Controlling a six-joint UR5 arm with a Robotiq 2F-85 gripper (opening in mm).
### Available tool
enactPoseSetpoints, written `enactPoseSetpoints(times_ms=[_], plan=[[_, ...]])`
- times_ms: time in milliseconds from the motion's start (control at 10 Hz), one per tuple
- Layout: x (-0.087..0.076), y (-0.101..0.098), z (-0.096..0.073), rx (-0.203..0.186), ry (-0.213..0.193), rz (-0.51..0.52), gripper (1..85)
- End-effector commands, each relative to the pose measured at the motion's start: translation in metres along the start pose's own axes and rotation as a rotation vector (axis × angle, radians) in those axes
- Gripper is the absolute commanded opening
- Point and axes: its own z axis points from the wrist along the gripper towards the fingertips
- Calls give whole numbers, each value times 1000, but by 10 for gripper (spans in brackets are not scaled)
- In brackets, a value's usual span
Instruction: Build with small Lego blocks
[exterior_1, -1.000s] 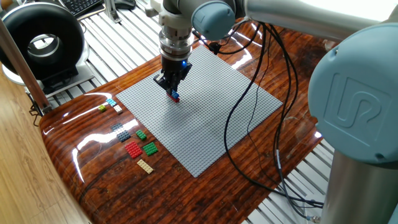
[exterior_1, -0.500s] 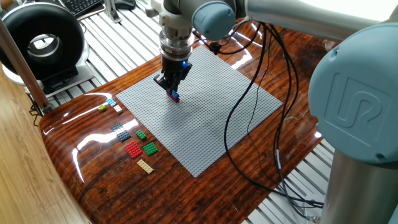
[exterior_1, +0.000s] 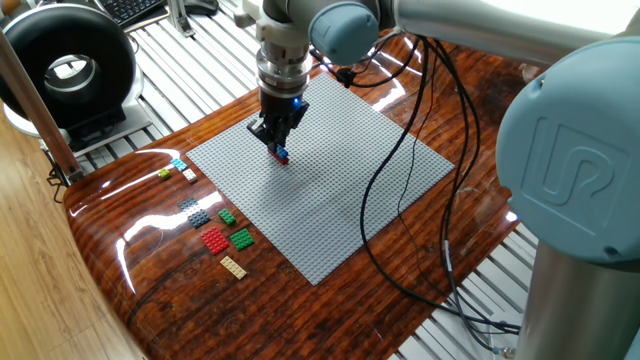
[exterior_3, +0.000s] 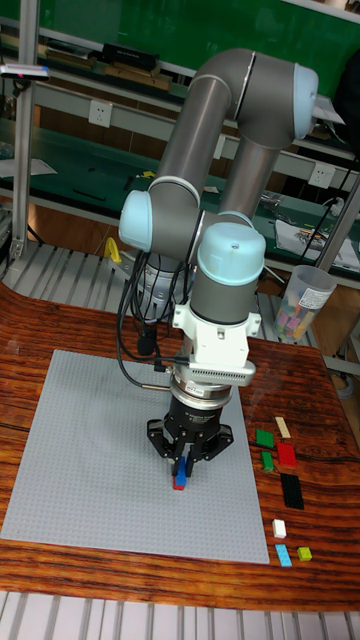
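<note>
My gripper (exterior_1: 277, 148) (exterior_3: 182, 468) stands low over the grey baseplate (exterior_1: 340, 190) (exterior_3: 80, 450), near its left middle. It is shut on a blue block (exterior_3: 184, 464), which sits above a red block (exterior_1: 283, 157) (exterior_3: 179, 485) on the plate. Several loose small Lego blocks lie on the wood beside the plate: cyan (exterior_1: 178, 163), yellow-green (exterior_1: 165, 173), dark grey (exterior_1: 196, 212), green (exterior_1: 241, 238) (exterior_3: 265, 437), red (exterior_1: 214, 240) (exterior_3: 287, 455) and tan (exterior_1: 233, 266) (exterior_3: 283, 427).
A black ring-shaped device (exterior_1: 65, 65) stands at the back left off the table. Black cables (exterior_1: 400, 200) trail across the plate's right side. A clear cup (exterior_3: 300, 300) stands behind the table. The arm's big base (exterior_1: 570, 180) fills the right.
</note>
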Motion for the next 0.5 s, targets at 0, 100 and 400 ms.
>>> enactPoseSetpoints(times_ms=[0,100,400], plan=[[0,1,-1,-12,-1,9,13],[-1,1,0,-11,-2,7,13],[-2,-1,0,-12,-5,1,13]])
